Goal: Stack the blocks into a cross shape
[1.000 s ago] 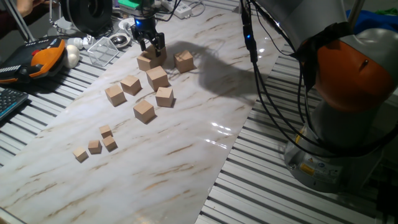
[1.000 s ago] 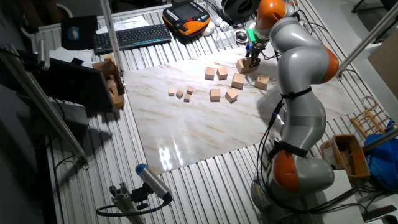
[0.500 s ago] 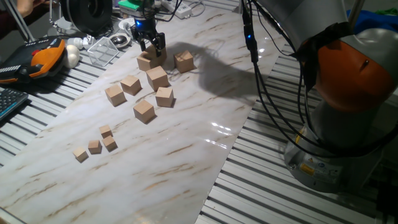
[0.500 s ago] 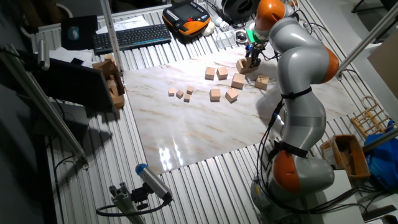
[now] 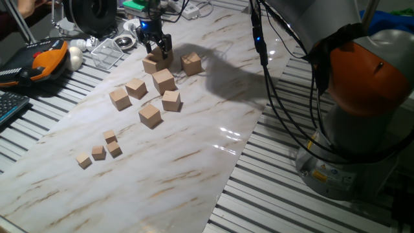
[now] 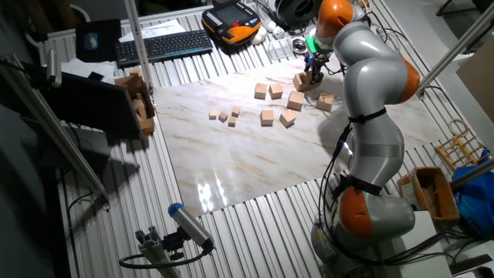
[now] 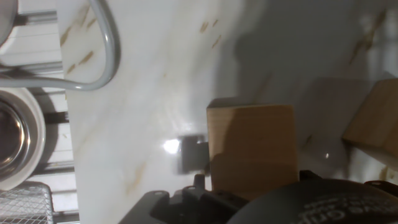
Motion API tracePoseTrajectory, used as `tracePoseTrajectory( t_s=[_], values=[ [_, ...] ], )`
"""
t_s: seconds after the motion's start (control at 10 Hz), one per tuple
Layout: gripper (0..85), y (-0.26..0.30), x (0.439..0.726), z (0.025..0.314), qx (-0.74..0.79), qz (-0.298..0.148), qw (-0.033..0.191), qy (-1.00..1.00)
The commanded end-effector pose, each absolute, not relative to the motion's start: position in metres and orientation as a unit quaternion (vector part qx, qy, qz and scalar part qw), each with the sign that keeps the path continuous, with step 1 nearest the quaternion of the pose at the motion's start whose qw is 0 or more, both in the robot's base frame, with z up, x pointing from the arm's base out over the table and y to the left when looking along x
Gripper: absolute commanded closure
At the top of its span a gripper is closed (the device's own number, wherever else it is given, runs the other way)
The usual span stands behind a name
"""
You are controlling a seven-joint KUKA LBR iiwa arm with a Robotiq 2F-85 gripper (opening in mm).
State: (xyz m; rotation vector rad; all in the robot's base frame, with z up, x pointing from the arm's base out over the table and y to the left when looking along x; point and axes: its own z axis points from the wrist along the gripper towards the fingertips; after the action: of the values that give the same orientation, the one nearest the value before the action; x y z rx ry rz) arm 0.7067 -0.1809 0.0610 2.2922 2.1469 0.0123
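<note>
Seven tan wooden blocks show on the marbled board. My gripper hangs just over the farthest block, jaws open and astride it; the other fixed view shows the gripper and this block too. In the hand view this block fills the middle, with one dark finger at its left side and the other hidden. Other blocks lie apart nearby: one to the right, one in front, and several nearer.
Four much smaller cubes lie at the near left of the board. Behind the gripper are a metal bowl, a clear wire tray and an orange pendant. A keyboard lies on the slatted table.
My gripper has stayed over the farthest block. The block has stayed where it was, and nothing moved.
</note>
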Motion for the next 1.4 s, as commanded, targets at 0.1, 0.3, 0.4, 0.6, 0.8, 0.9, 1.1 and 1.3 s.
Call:
tracePoseTrajectory(
  t_s=[0.1,0.3,0.4,0.6,0.8,0.9,1.1,1.3],
  values=[
    [17.0,-0.1814,0.7064,0.0597,0.73,0.004,0.0,0.684],
    [17.0,-0.1812,0.7063,0.059,0.73,0.004,-0.001,0.684],
    [17.0,-0.1811,0.7061,0.0585,0.729,0.004,-0.003,0.684],
    [17.0,-0.1811,0.7059,0.0579,0.729,0.005,-0.005,0.684],
    [17.0,-0.1809,0.7057,0.0574,0.728,0.006,-0.006,0.686],
    [17.0,-0.181,0.7057,0.0573,0.726,0.006,-0.007,0.688],
    [34.0,-0.181,0.7053,0.0564,0.721,0.011,-0.007,0.693],
    [85.0,-0.181,0.7045,0.055,0.713,0.022,-0.007,0.7]
  ],
)
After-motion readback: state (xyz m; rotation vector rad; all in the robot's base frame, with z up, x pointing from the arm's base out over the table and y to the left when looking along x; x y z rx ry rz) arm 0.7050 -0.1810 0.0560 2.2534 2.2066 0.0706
